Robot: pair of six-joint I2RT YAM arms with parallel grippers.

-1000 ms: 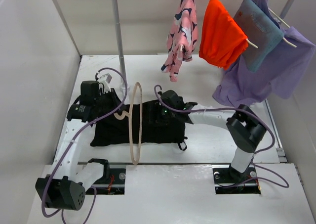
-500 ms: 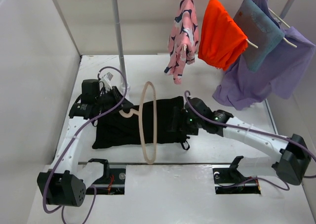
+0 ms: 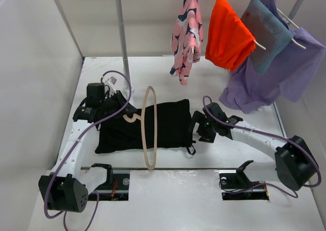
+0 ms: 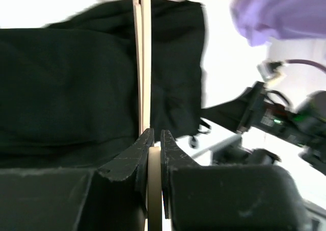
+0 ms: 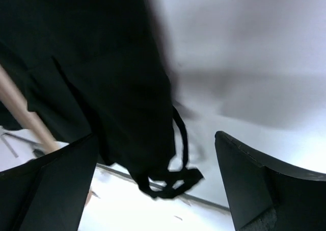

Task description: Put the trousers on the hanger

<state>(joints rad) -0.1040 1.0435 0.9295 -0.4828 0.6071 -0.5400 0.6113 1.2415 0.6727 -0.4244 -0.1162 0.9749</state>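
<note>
Left arm (image 3: 71, 150) and right arm (image 3: 257, 138): white tubular links joined by black cylindrical joint housings (image 3: 293, 162), each arm on a black base plate (image 3: 229, 183). A purple cable (image 3: 124, 96) loops along each arm. Left tool (image 4: 153, 139): two matte black tapered fingers with rough edges. Right tool (image 5: 153, 182): broad black wedge-shaped fingers (image 5: 252, 185). A green indicator light (image 3: 208, 122) shows on the right wrist.

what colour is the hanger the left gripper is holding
The hanger is pale beige wood, seen best in the top external view.
</note>
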